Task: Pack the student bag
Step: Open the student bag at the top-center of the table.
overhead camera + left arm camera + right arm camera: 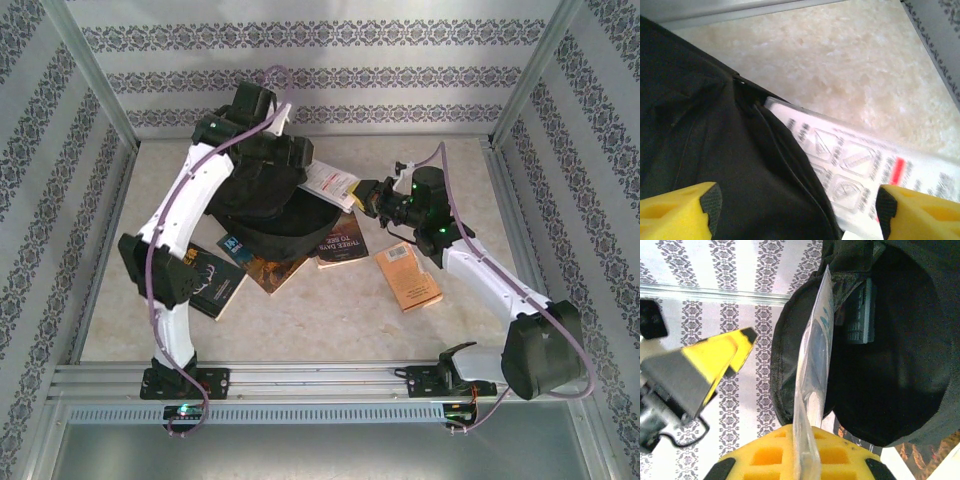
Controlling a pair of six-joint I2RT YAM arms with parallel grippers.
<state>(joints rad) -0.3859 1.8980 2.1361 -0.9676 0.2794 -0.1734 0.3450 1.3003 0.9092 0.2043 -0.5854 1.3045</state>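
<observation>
Black cloth of the student bag (262, 195) slumps mid-tabletop (330, 320), its mouth facing the right hand (802, 447), which is clamped on a thin plastic packet (812, 370) whose far end is at the rim. The left hand (800, 215) stands wide apart above the bag's edge, gripping nothing, so I'd worry the mouth sags and the limp packet buckles against the rim. Books (408, 275) crowd the near side; the far tabletop lies open.

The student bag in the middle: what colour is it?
The student bag is plain black; the top external view shows it best.
</observation>
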